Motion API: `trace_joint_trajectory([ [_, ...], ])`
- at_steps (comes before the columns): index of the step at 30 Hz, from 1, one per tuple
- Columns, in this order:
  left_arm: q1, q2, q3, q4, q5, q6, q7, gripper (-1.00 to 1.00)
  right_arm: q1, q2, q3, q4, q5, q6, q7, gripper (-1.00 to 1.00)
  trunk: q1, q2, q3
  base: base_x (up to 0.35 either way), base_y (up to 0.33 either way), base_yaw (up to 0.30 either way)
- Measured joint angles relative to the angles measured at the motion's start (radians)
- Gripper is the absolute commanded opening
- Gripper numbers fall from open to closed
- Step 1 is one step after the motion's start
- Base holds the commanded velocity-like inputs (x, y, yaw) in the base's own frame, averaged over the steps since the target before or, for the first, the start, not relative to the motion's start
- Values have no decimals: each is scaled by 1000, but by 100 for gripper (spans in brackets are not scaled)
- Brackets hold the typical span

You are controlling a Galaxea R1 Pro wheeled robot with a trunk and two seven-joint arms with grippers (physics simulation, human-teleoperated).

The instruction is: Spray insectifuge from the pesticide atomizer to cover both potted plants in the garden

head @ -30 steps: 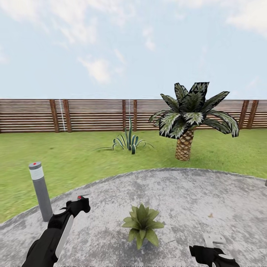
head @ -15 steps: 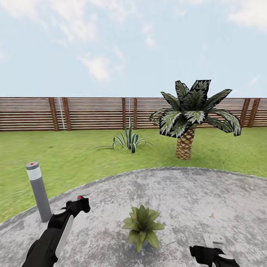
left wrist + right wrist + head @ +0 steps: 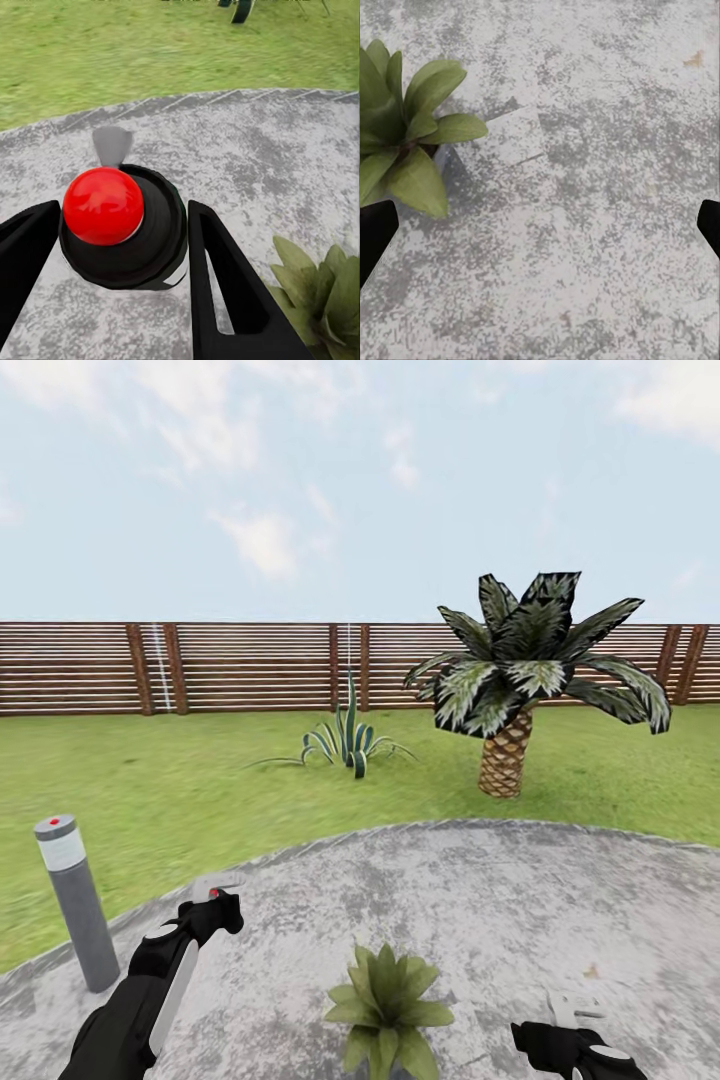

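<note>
The left gripper (image 3: 112, 259) has its black fingers (image 3: 225, 289) closed around the dark pesticide atomizer with a red button and grey nozzle (image 3: 120, 221). The right gripper (image 3: 540, 225) spreads wide over the grey stone patio (image 3: 520, 900), the green rosette potted plant (image 3: 405, 127) just beside one finger.

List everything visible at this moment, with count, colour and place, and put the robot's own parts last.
Potted plant: one, green leaves, on the patio between the two arms.
Pesticide atomizer: one, dark body with red top and grey nozzle, between the left end effector's fingers.
Patio: one, mottled grey stone, in the foreground.
Bollard lamp: one, grey, at the patio's left edge.
Agave: one, striped green, on the lawn.
Palm: one, brown woven trunk, right of the agave.
Fence: one, brown slats, behind the lawn.
Left end effector: black, shut on the atomizer.
Right end effector: black, open, over bare patio.
</note>
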Motion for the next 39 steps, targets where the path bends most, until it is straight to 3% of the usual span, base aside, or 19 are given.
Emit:
trace_joint_trajectory([
  [23, 0, 3, 0, -1, -1, 1, 0, -100, 0, 0, -1, 3, -2, 0, -1, 100, 1, 0, 0, 33, 0, 0],
  [26, -1, 11, 3, -7, -5, 2, -1, -100, 0, 0, 0, 5, -2, -1, -3, 100, 1, 0, 0, 0, 0, 0],
  [29, -7, 41, -1, -20, -11, 2, -7, -100, 0, -3, -1, 8, -1, -5, 1, 100, 1, 0, 0, 0, 0, 0],
  [33, -16, 130, -76, -25, -61, 1, -109, -100, -4, -51, 4, 2, -1, -7, 12, 100, 1, 0, 0, 0, 0, 0],
  [34, -18, 141, -87, -25, -72, 2, -135, -100, -9, -55, 7, 1, -1, -7, 19, 100, 1, 0, 0, 0, 0, 0],
  [36, -29, 185, -115, -26, -123, 2, -254, -100, -64, -64, 35, 1, -3, -7, 75, 100, 1, 0, 0, 0, 0, 0],
  [39, -73, 245, -131, -26, -214, 3, -506, -100, -191, -70, 108, 4, -5, -1, 244, 100, 1, 0, 0, 0, 0, 0],
])
